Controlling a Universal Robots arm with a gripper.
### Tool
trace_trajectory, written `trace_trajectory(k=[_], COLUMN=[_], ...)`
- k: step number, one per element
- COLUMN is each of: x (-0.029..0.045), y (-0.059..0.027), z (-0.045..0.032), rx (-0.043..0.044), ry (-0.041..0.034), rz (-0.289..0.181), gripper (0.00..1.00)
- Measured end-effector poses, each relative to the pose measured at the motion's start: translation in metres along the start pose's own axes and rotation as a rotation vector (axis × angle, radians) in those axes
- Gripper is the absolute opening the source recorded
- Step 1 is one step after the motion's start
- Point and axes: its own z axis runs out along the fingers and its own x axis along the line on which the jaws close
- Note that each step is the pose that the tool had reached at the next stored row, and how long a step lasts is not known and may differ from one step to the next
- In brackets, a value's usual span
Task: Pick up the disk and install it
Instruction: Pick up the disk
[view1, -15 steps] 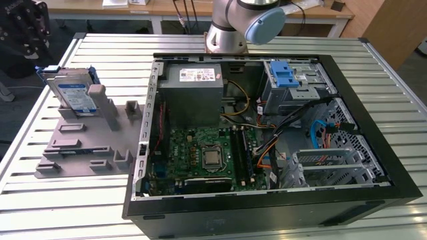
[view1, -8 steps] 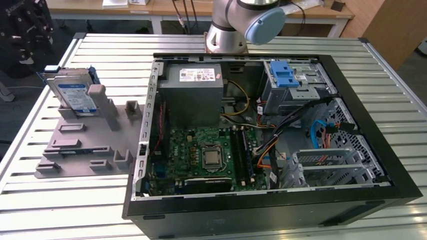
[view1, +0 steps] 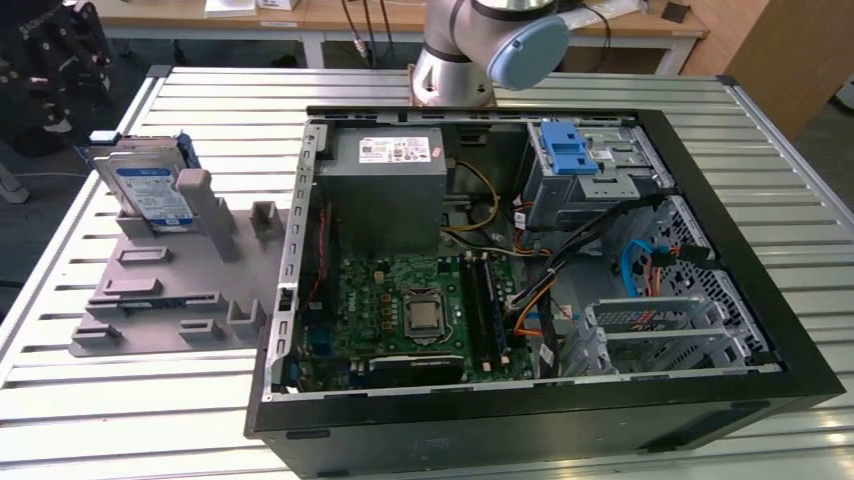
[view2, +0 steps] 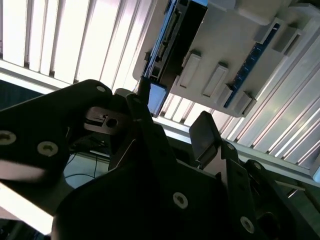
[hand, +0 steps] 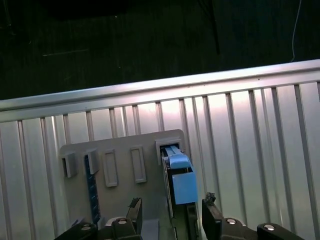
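The disk (view1: 150, 190) is a silver drive with a blue-and-white label and blue side rails. It stands on edge in a slot at the far end of the grey holder (view1: 160, 300), on the exterior view's left. In the first wrist view my gripper (hand: 172, 207) is open above the disk (hand: 179, 177), with one dark finger (hand: 135, 210) on each side of its blue rail and apart from it. The second wrist view shows the open gripper (view2: 175, 120) close to the disk (view2: 167, 45) in the holder (view2: 220, 55), with nothing between the fingers.
An open computer case (view1: 747, 300) takes up the middle and right of the slatted metal table (view1: 80, 400). Inside are a grey power supply box (view1: 387, 175), a metal drive cage with a blue latch (view1: 574, 160), the motherboard (view1: 400, 310) and loose cables. The arm's base (view1: 461, 50) stands behind the case.
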Motion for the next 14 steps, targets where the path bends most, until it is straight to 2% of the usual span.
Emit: trace_trajectory(k=[7, 14], x=[-0.0008, -0.0008], y=[0.0017, 0.0032], z=[0.0087, 0.0101], rx=[0.0002, 0.0003], ry=[-0.0005, -0.0006], rz=[-0.042, -0.044], gripper=[0.59, 0.59])
